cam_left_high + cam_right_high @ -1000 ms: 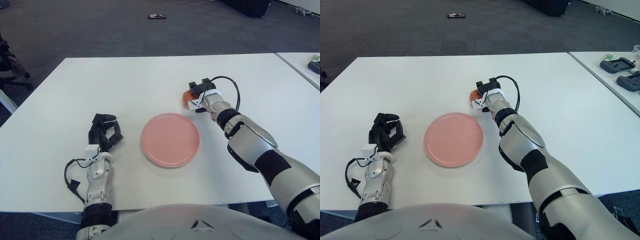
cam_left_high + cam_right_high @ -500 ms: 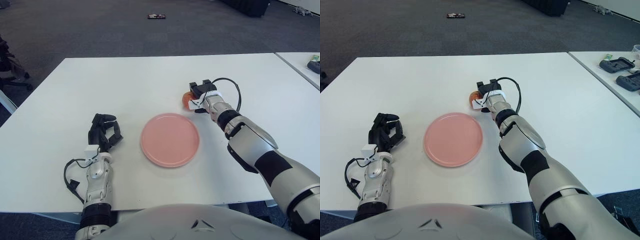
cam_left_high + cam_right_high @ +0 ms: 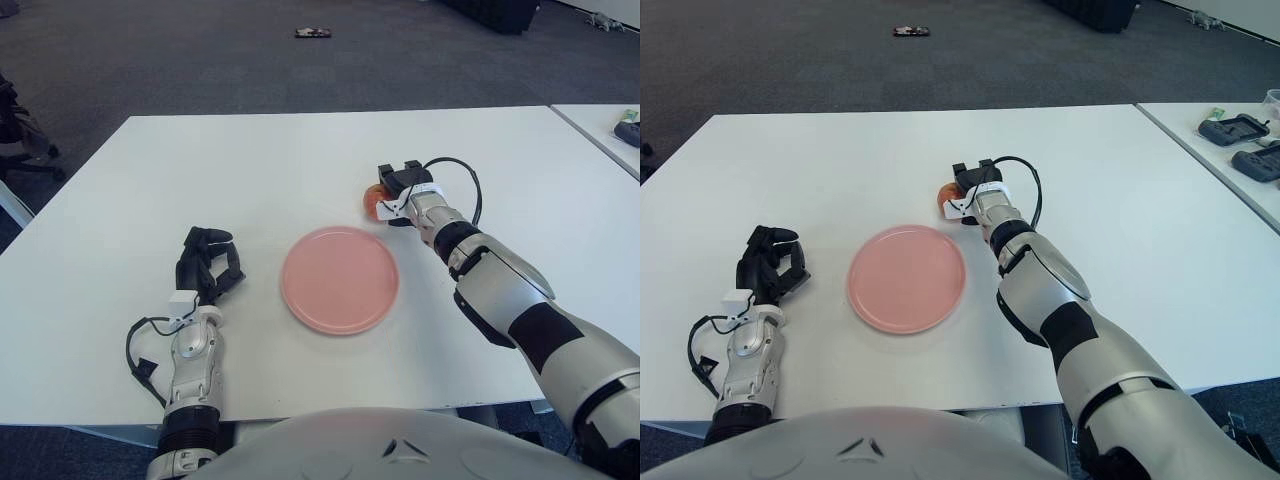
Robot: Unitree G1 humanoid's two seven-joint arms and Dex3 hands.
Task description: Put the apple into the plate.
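Right robot hand apparently grips apple beyond plate.

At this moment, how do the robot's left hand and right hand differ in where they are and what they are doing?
The right hand is stretched forward beyond the pink plate, up against the apple; the left hand shows near the robot, left of the plate, with nothing by it. The right hand's fingers wrap the apple, while the left hand's curl around nothing. Both are over the white table.
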